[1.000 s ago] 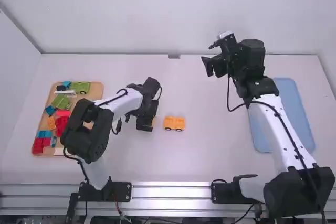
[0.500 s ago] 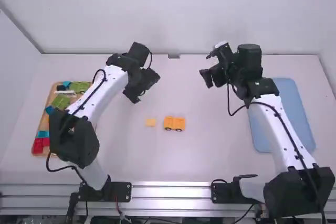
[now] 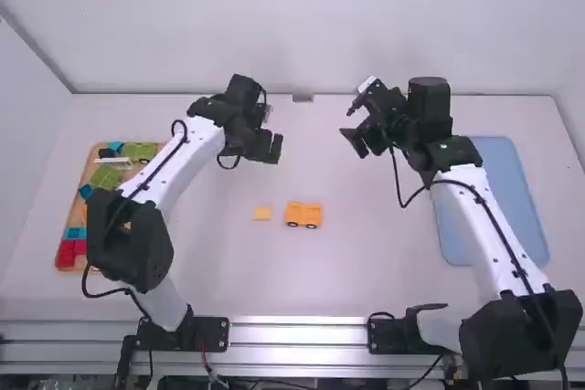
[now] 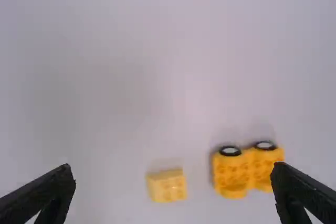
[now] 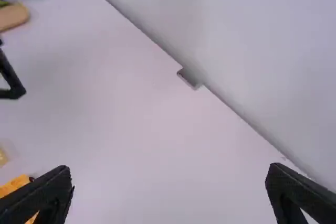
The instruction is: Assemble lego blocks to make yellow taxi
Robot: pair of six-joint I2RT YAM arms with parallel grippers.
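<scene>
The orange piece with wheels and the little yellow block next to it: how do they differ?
The orange piece is longer, while the yellow block is small and squarish. The orange piece has black-rimmed wheels; the yellow block has none that show. The orange piece is a deeper shade than the paler yellow block. Both have studs.

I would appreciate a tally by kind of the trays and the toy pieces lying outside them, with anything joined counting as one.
Wooden tray: 1
Blue tray: 1
Small yellow block: 1
Wheeled orange-yellow piece: 1
Total: 4
</scene>
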